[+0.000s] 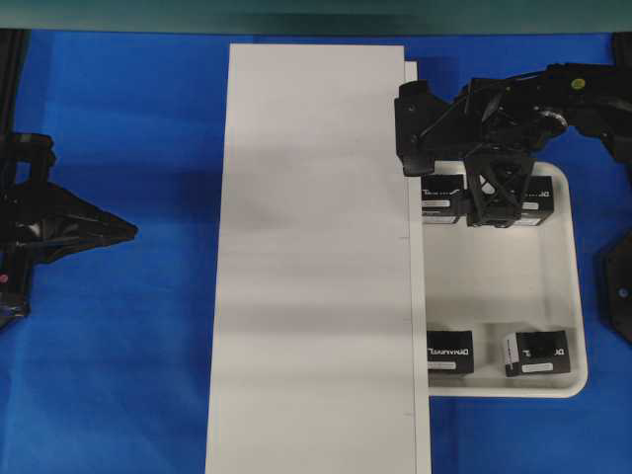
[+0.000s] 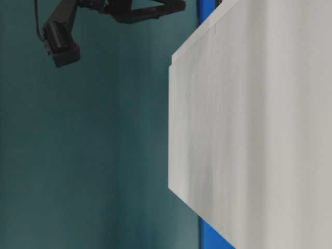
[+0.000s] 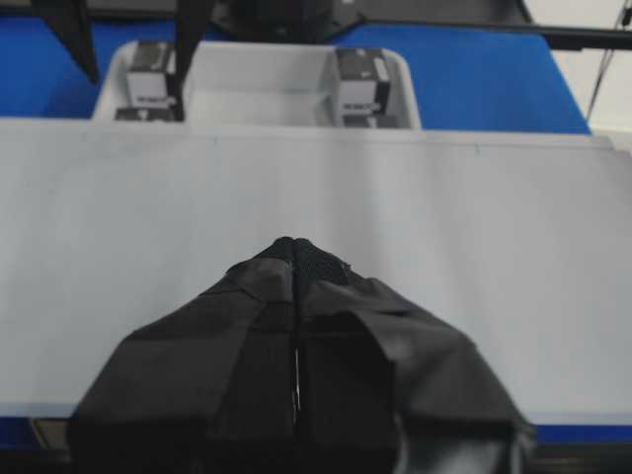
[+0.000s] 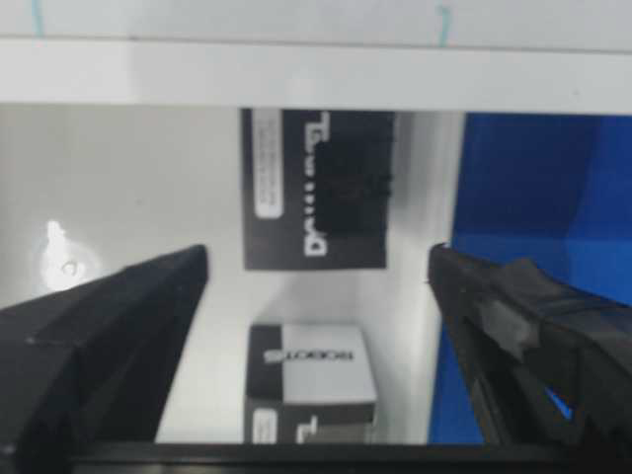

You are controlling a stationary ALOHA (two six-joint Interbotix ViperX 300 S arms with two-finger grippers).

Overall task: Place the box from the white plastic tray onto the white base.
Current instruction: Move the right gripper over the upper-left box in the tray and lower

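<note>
progress: nothing's on the white base [image 1: 311, 257] yet, so you've got the whole move left
box: the box [image 4: 316, 188] sits flat in the white plastic tray [image 1: 499, 286], far corner beside the base
right gripper: your right gripper [image 4: 316, 272] hangs over that box, jaws spread wide, holding nothing
left gripper: the left gripper [image 3: 296, 247] is pinched closed, parked level by the base's other side

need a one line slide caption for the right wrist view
Right tool open wide above two black boxes in the white plastic tray, beside the white base.
</note>
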